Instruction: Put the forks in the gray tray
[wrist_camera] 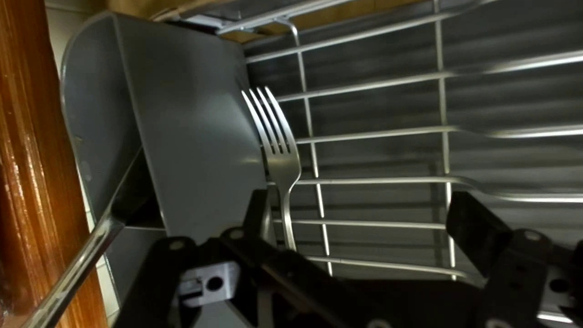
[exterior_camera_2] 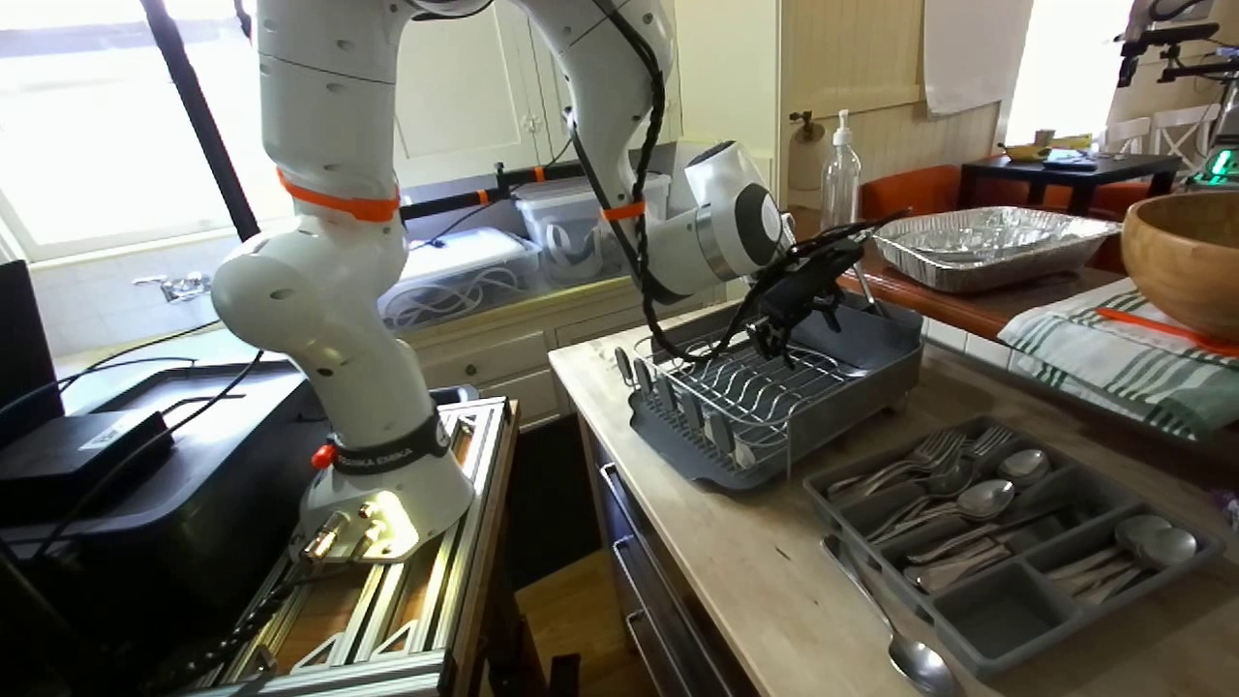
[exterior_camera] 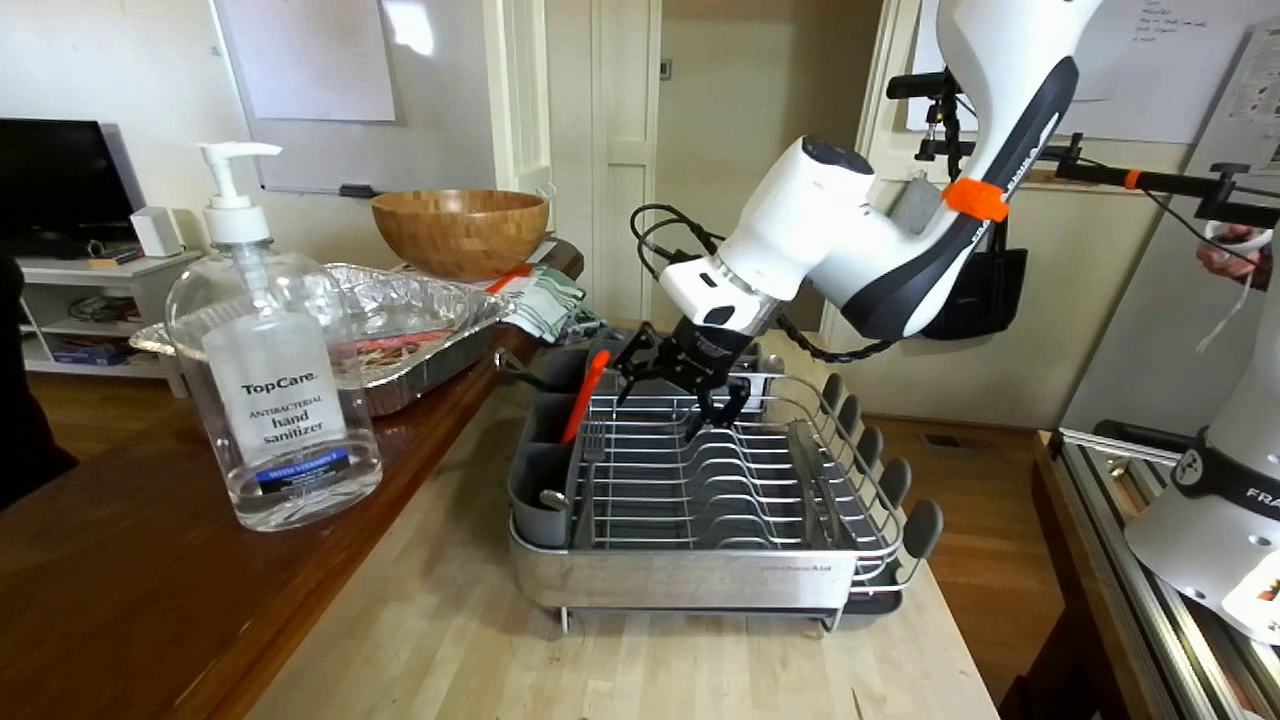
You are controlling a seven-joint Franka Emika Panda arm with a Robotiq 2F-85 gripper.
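Observation:
A silver fork (wrist_camera: 283, 166) lies in the dish rack (exterior_camera: 690, 580), tines against the wires beside the gray cutlery holder; it also shows in an exterior view (exterior_camera: 594, 440). My gripper (wrist_camera: 360, 205) is open and empty above the rack, seen in both exterior views (exterior_camera: 662, 405) (exterior_camera_2: 811, 339). In the wrist view the fork's neck lies between the fingertips, close to the left one; its handle end is hidden behind the gripper. A gray compartment tray (exterior_camera_2: 1002, 620) stands on the counter beside the rack in an exterior view. Several forks (exterior_camera_2: 929, 455) lie in its far-left compartment, spoons in others.
A red-handled utensil (exterior_camera: 587, 398) and a metal handle (wrist_camera: 86, 266) rise from the rack's holder. Knives (exterior_camera: 815, 485) lie across the rack's wires. A loose spoon (exterior_camera_2: 918, 663) lies beside the tray. A sanitizer bottle (exterior_camera: 280, 400), foil pan (exterior_camera: 440, 345) and wooden bowl (exterior_camera: 460, 232) stand on the ledge.

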